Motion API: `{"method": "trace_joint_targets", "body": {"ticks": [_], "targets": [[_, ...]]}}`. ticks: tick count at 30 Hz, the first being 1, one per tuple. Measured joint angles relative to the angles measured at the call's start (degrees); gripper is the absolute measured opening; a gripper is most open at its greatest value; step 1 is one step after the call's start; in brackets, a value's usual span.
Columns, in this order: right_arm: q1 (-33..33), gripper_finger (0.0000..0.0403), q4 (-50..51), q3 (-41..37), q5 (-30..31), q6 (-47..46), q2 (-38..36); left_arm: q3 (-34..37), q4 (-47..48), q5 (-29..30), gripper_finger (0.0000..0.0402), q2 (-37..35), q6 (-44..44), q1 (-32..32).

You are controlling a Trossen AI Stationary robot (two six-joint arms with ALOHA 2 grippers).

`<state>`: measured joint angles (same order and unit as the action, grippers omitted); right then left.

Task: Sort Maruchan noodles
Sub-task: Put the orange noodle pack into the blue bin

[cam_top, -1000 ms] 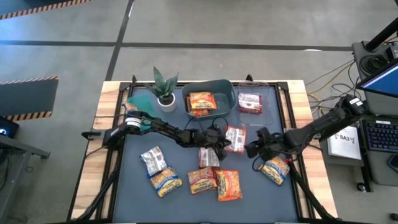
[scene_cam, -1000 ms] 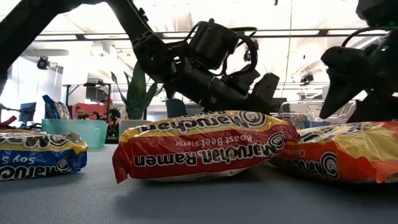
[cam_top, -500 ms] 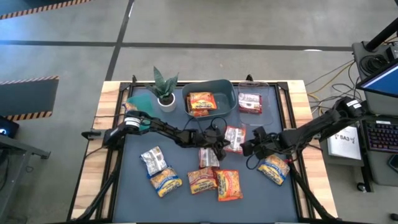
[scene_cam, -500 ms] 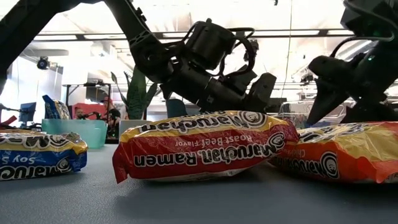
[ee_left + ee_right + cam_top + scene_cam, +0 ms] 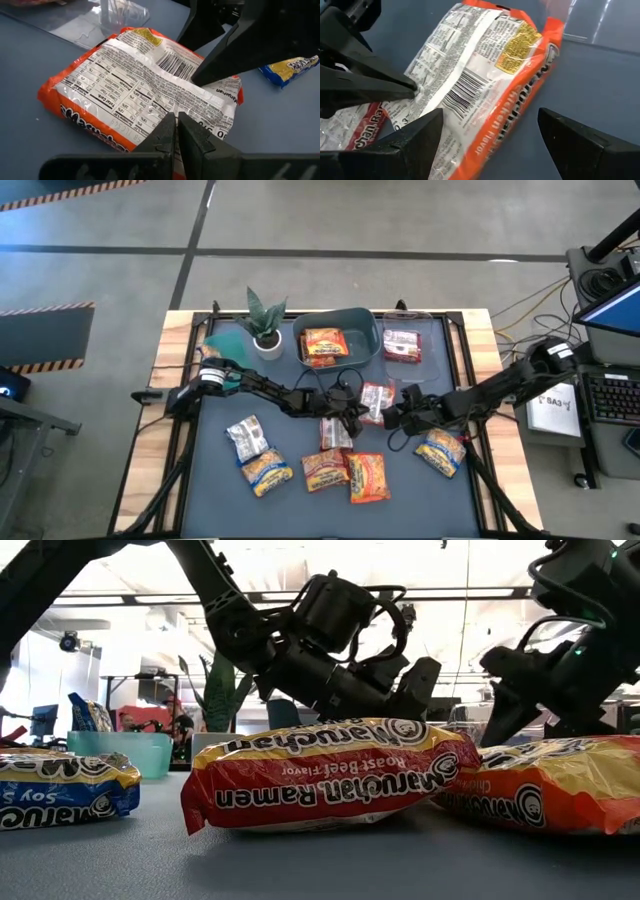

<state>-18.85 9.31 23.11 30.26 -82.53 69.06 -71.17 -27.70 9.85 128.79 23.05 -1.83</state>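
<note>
Now the right pincer (image 5: 393,417) is sliding in closer, with its fingers spread wide, toward the orange noodle packet (image 5: 373,402) lying face down in the middle of the table (image 5: 215,470). The left pincer (image 5: 357,414) is sitting pressed together with its tips on the packet's other side. It looks like the right arm is getting ready to grab this packet for sorting.

Packet (image 5: 374,402) mid-table between left tool (image 5: 356,418) and right tool (image 5: 394,418) — bin (image 5: 365,323) behind
</note>
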Motion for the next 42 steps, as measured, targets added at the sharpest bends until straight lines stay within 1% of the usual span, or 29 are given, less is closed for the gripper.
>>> {"method": "trace_joint_targets", "body": {"ticks": [10, 21, 25, 30, 33, 37, 42], "targets": [[0.2, 0.0315, -2.9, -0.4, 2.0, -0.2, 1.4, 0.3, -0.2, 0.2, 0.0, 0.0, 0.0, 0.0], [0.2, 0.0313, -15.3, -3.8, 3.2, 1.1, 3.1, 0.5, -0.8, 0.2, 0.0, 0.0, 0.0, 0.0], [0.2, 0.0291, -15.5, -3.9, 2.7, 0.6, 3.2, 0.6, -0.8, 0.2, 0.0, 0.0, 0.0, 0.0], [0.2, 0.0241, -15.6, -3.9, 2.3, 0.4, 2.7, 0.6, -0.7, 0.2, 0.0, 0.0, 0.0, 0.0], [0.2, 0.0218, -15.9, -3.9, 1.7, 0.7, 2.5, 0.6, -0.6, 0.2, 0.0, -0.2, 0.0, -0.1], [0.0, 0.021, -15.8, -3.9, 1.2, 1.2, 1.8, 0.6, -0.5, -0.2, 0.0, -0.6, 0.0, -0.1], [0.0, 0.0209, -15.4, -3.2, 0.8, 5.2, 0.9, 0.7, 0.3, -1.0, 0.0, -1.9, -1.9, -0.3]]}}
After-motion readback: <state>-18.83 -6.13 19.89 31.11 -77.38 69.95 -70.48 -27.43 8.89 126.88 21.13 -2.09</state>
